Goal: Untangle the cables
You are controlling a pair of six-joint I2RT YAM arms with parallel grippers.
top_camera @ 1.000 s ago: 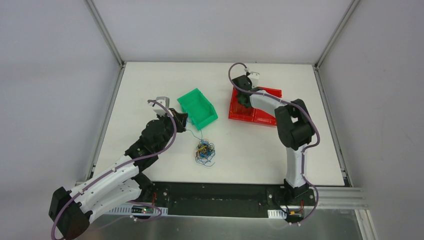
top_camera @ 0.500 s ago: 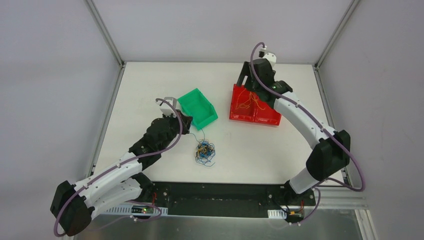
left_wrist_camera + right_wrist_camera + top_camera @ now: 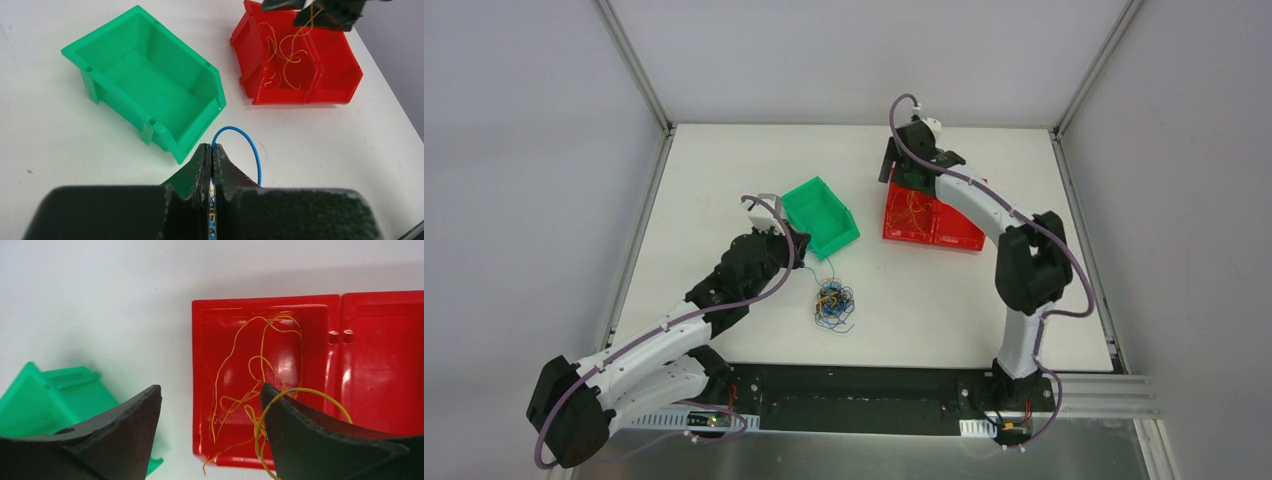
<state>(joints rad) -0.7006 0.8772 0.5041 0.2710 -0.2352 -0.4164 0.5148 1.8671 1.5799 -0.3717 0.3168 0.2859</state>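
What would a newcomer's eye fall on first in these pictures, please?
Probably the small tangled ball of cables near the front centre of the table, with a blue strand running from it to the left fingers, pinched shut beside the green bin. Next, the red bins at the far right, one holding loose yellow strands, with the right fingers spread open above it.

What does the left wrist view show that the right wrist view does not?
Only the left wrist view: the left claw shut on a blue cable, and the green bin, seen empty inside. Both: the right claw with fingers wide apart, the red bin holding loose yellow cables, and part of the green bin.
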